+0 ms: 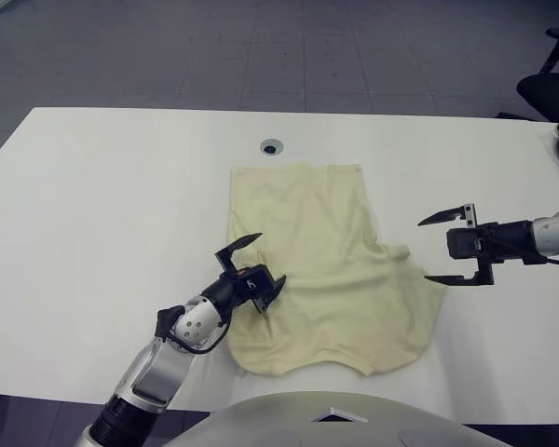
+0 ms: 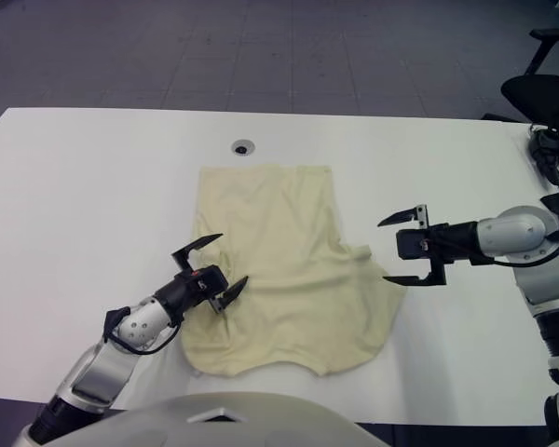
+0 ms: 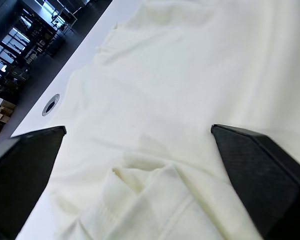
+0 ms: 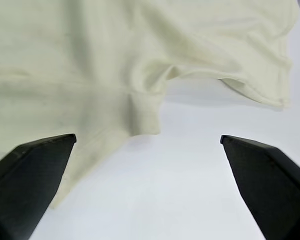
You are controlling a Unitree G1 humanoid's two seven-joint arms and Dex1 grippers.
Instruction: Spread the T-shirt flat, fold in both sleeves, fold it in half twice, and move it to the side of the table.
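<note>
Mid-frame on the white surface [image 1: 102, 186]: a pale yellow T-shirt [image 1: 326, 270], mostly laid out but rumpled. Straight-edged at its upper end, just below a round cable grommet [image 1: 272, 146]; wider and more creased toward the bottom of the frame, with a rounded lower edge close to the near side of the surface. At the right edge of the cloth, a small sleeve flap [image 4: 145, 115] bunched and turned in, with bare surface just beyond it.

Lower left of the frame: left arm coming in from the bottom corner, forearm angled up and to the right, wrist bent toward the cloth. Left pincer [image 1: 268, 259] spread wide over the shirt's left edge, one finger raised above the fabric, the other low, at or just above the cloth. Through the left wrist view, both black fingers [image 3: 25, 170] set far apart, creased fabric and a folded hem between them.

Right of the frame: right arm reaching in level from the right edge, forearm nearly horizontal. Right pincer [image 1: 424, 250] gaping wide, tips pointing left, just beside the sleeve flap, holding nothing. Through the right wrist view, fingers [image 4: 30, 170] wide apart, shirt edge and bare surface between them.

Upper right corner: a black office chair [image 1: 550, 88] on the grey floor.
</note>
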